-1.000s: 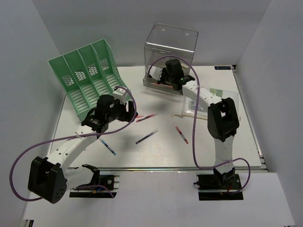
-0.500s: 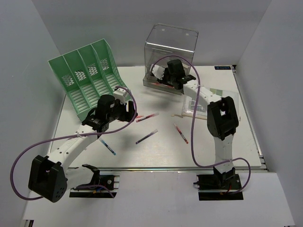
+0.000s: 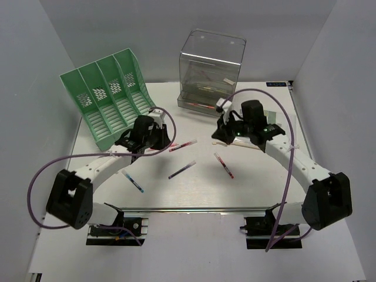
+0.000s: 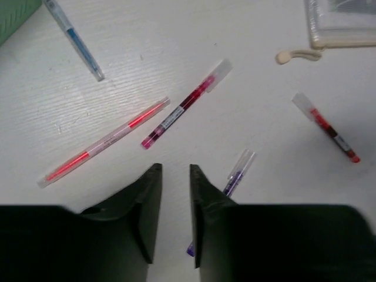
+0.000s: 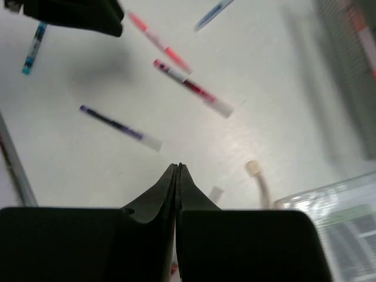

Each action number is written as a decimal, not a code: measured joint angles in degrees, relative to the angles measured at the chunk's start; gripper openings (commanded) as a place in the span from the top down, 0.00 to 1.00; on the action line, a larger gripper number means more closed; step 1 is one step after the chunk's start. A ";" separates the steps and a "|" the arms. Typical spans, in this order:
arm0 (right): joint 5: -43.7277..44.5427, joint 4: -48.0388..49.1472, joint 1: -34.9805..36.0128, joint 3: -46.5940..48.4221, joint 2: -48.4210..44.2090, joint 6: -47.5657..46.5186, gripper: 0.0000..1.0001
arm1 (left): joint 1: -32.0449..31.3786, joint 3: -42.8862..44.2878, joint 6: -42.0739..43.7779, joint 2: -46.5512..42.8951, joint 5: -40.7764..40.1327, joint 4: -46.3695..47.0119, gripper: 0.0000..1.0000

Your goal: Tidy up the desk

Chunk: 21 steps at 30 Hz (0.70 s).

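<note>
The white desk [image 3: 176, 197] holds several loose pens. A dark red pen [image 3: 183, 145], a purple pen [image 3: 182, 170], a red pen [image 3: 224, 165] and a blue pen [image 3: 133, 181] lie in the middle. My left gripper [image 3: 163, 141] hovers low over them, open by a narrow gap and empty [image 4: 174, 173]. In its view a pink-red pen [image 4: 106, 144] and the dark red pen [image 4: 185, 104] lie just ahead, and the purple pen [image 4: 235, 176] sits beside the right finger. My right gripper [image 3: 225, 134] is shut and empty [image 5: 177, 167] above the desk.
A green slotted file rack [image 3: 108, 97] stands at the back left. A clear plastic drawer box [image 3: 211, 64] stands at the back middle with pens inside. A clear plastic sleeve [image 4: 346, 23] with a beige strap [image 4: 296, 56] lies under the right arm. A silver rail [image 3: 223, 210] runs along the near edge.
My right arm has drawn back from the drawer box to the middle right of the desk. My left gripper has shifted a little right and back, towards the pens.
</note>
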 measured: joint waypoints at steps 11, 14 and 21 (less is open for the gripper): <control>-5.64 1.36 -6.14 -9.97 -6.73 4.02 1.00 | -6.78 20.46 -7.89 19.93 -20.41 -8.11 0.35; -7.19 2.12 -7.23 -9.97 -9.29 4.37 1.00 | -7.78 25.49 -9.29 25.81 -26.91 -9.33 0.41; -9.86 2.95 -9.73 -9.97 -12.07 4.68 1.00 | -8.07 30.51 -12.50 34.05 -35.87 -12.72 0.43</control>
